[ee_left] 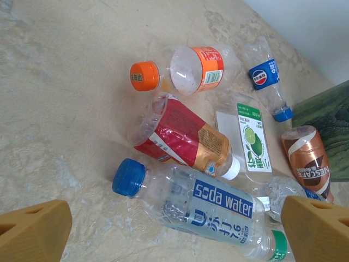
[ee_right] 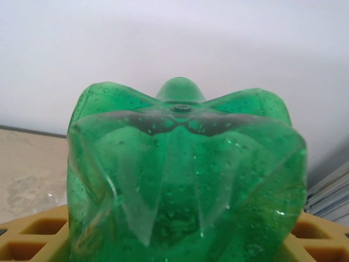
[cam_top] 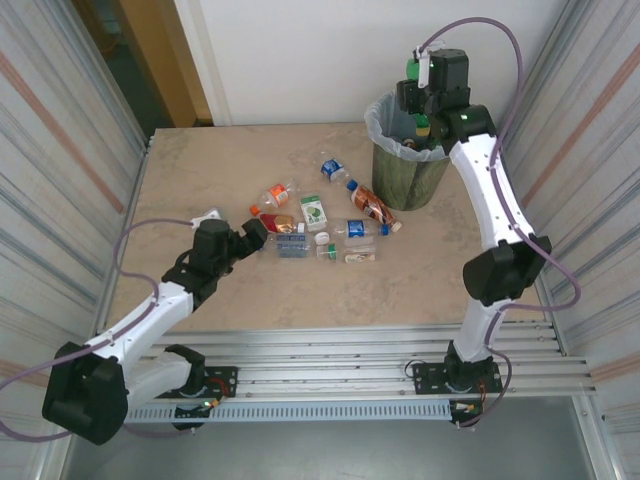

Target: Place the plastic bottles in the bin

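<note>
**Green bottle held above the bin**

A crushed green bottle (ee_right: 185, 174) is pinched, base outward, between the fingers of the right gripper (cam_top: 418, 78), which is held just over the rim of the bin (cam_top: 388, 165). The bin is placed at the far right of the table (cam_top: 190, 180), with a clear liner (cam_top: 378, 118) folded over its rim. The other plastic bottles (cam_top: 314, 212) are scattered mid-table, left of the bin. Among them, a blue-capped soda water bottle (ee_left: 202, 210) is touched by a red-labelled bottle (ee_left: 180, 136). Beyond these lie an orange-capped bottle (ee_left: 185, 68), a blue-labelled bottle (ee_left: 267, 76), a lime-labelled bottle (ee_left: 253, 136) and a brown bottle (ee_left: 306, 161), which lies nearest the bin. The left gripper (ee_left: 174, 229) is held low beside this cluster, jaws spread wide, with the soda water bottle seen between its fingers.
</note>
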Robot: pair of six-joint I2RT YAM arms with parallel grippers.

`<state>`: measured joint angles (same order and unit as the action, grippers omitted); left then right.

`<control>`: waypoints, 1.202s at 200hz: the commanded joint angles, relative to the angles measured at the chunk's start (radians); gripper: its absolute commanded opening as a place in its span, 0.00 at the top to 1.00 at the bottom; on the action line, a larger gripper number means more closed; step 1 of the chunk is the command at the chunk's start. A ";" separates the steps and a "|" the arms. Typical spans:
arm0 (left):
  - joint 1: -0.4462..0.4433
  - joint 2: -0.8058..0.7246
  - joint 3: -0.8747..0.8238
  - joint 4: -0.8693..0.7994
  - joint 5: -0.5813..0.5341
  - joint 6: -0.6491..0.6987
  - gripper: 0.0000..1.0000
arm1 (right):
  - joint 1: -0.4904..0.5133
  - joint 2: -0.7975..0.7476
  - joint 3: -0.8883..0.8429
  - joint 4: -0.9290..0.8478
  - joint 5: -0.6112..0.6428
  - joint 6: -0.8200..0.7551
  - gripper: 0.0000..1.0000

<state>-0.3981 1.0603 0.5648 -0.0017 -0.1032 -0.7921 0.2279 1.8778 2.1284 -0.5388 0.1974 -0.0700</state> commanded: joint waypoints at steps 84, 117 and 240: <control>0.006 0.023 0.044 0.025 0.042 0.034 0.01 | -0.095 0.140 -0.008 0.019 -0.056 -0.014 0.60; 0.005 0.022 0.046 0.018 0.044 0.035 0.01 | -0.126 0.129 -0.058 0.031 -0.064 0.026 0.52; 0.007 0.032 0.071 -0.033 0.034 0.029 0.01 | -0.134 0.033 -0.076 0.039 -0.097 0.069 0.15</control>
<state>-0.3981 1.0786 0.5976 -0.0048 -0.0704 -0.7815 0.0902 1.9945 2.0575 -0.5167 0.1280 -0.0334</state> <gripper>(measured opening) 0.987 0.860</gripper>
